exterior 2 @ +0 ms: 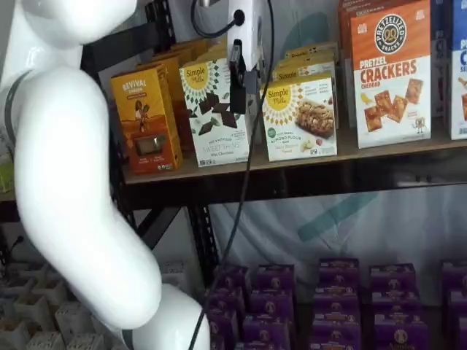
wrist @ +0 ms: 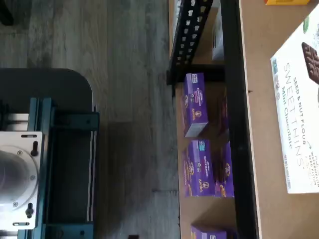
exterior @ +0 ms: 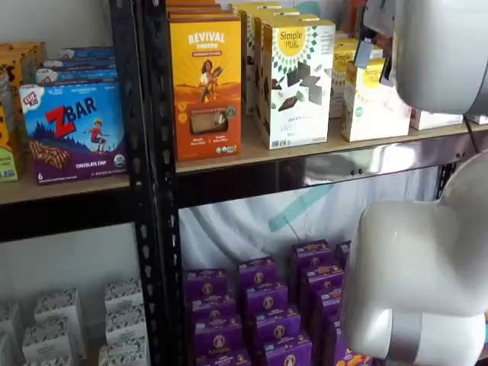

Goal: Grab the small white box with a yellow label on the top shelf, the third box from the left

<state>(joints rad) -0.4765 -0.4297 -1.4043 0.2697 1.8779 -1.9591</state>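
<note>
The small white box, a short cream carton with a round yellow Simple Mills label, stands on the top shelf between a taller white chocolate-piece carton and an orange crackers carton. In a shelf view it is partly hidden behind my white arm. My gripper hangs in front of the shelf, its black fingers between the tall carton and the small box, level with their upper halves. A gap between the fingers shows. The wrist view shows the tall carton's face, not the small box.
An orange Revival carton stands left of the tall carton. A ZBAR box sits on the upper left board. Purple boxes fill the shelf below. A black rack post divides the bays. My white arm fills the left foreground.
</note>
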